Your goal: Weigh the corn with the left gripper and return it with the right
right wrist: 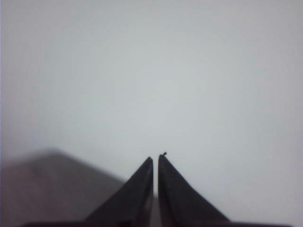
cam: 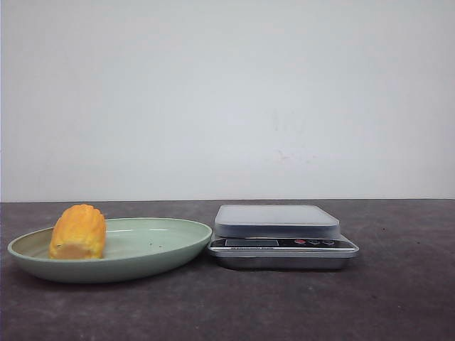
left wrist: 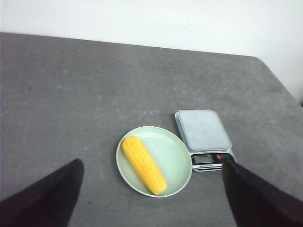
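The corn [cam: 78, 231] [left wrist: 144, 163], a yellow-orange cob, lies in a pale green plate [cam: 163, 249] [left wrist: 177, 161] at the left of the table. A silver kitchen scale [cam: 281, 234] [left wrist: 203, 132] with a pale platform stands just right of the plate, nothing on it. My left gripper [left wrist: 151, 163] hangs high above the plate, open wide, its black fingers [left wrist: 42, 198] spread to either side of the plate and scale. My right gripper [right wrist: 155, 160] is shut with nothing in it, pointing at the white wall. Neither gripper shows in the front view.
A dark grey tabletop [cam: 227, 312] runs to a white wall [cam: 227, 92] behind. The table's far edge and right corner [left wrist: 258, 59] show in the left wrist view.
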